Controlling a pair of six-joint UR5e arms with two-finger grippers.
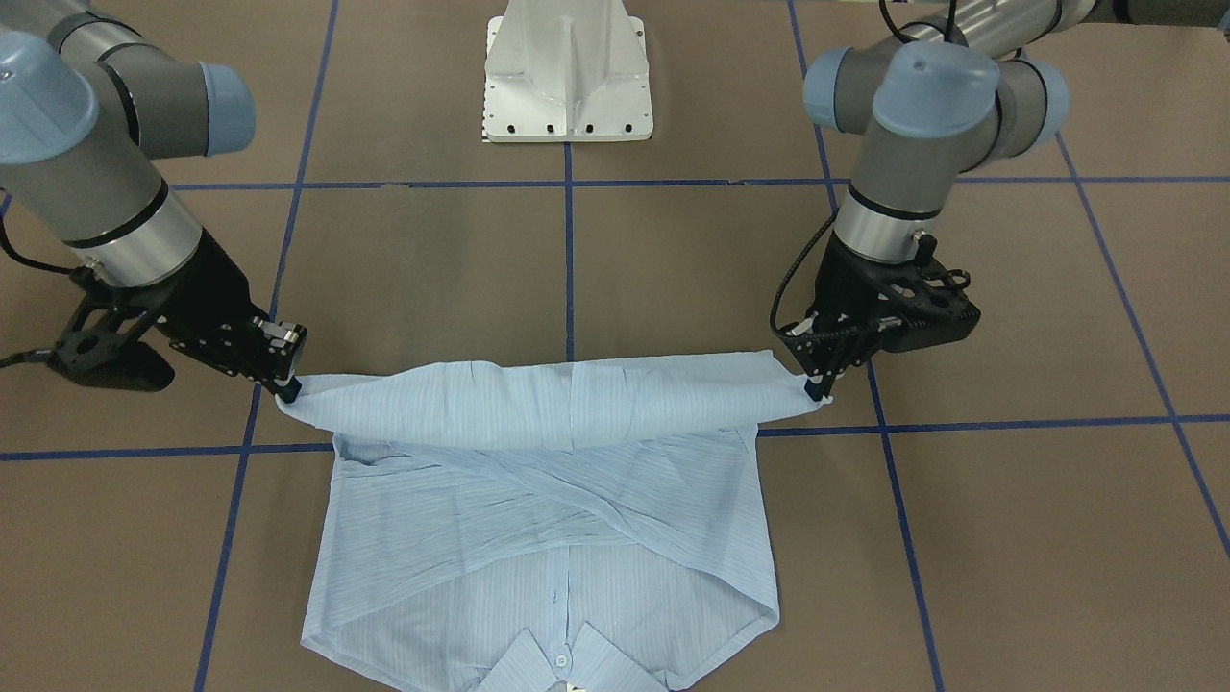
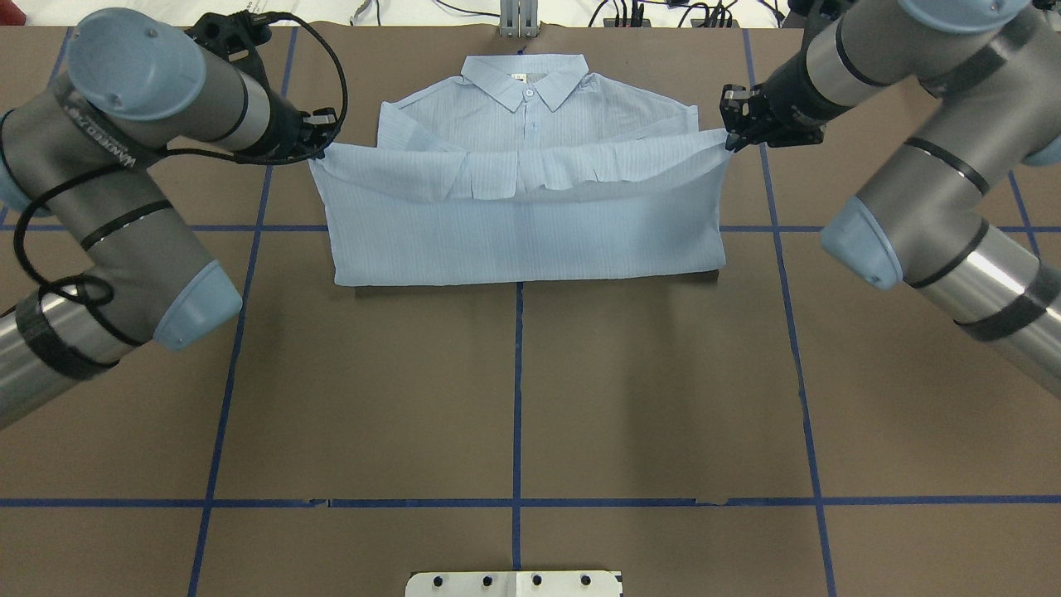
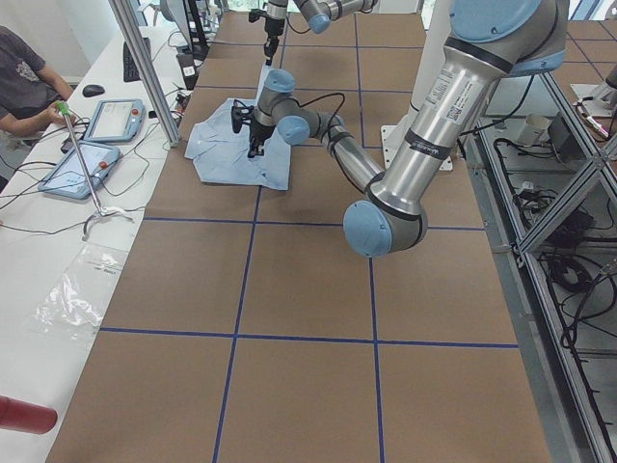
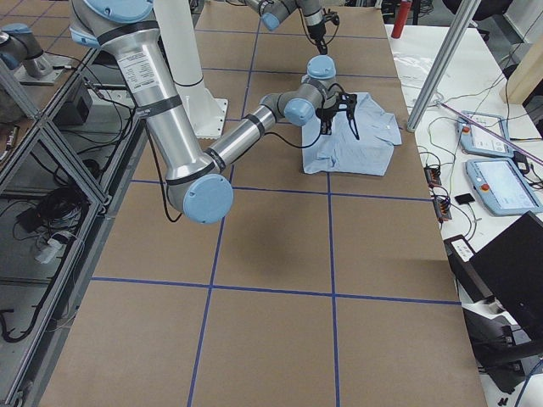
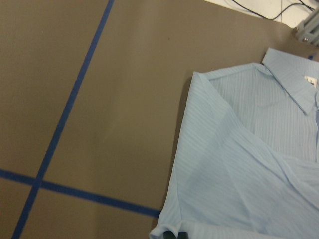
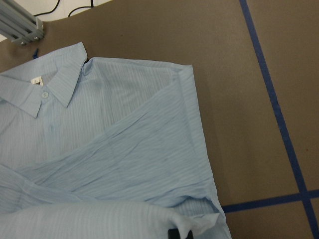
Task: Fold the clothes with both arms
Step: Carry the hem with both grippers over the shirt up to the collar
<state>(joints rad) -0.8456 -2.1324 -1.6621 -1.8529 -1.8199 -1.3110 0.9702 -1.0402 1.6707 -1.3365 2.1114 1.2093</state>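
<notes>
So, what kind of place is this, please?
Most likely a robotics lab: the left arm and right arm work at a table gridded with blue tape, and control tablets lie on a side bench.

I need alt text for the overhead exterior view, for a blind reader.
A light-blue shirt lies half folded on a brown table; the left gripper and right gripper each pinch one corner of its raised edge, short of the collar.
</notes>
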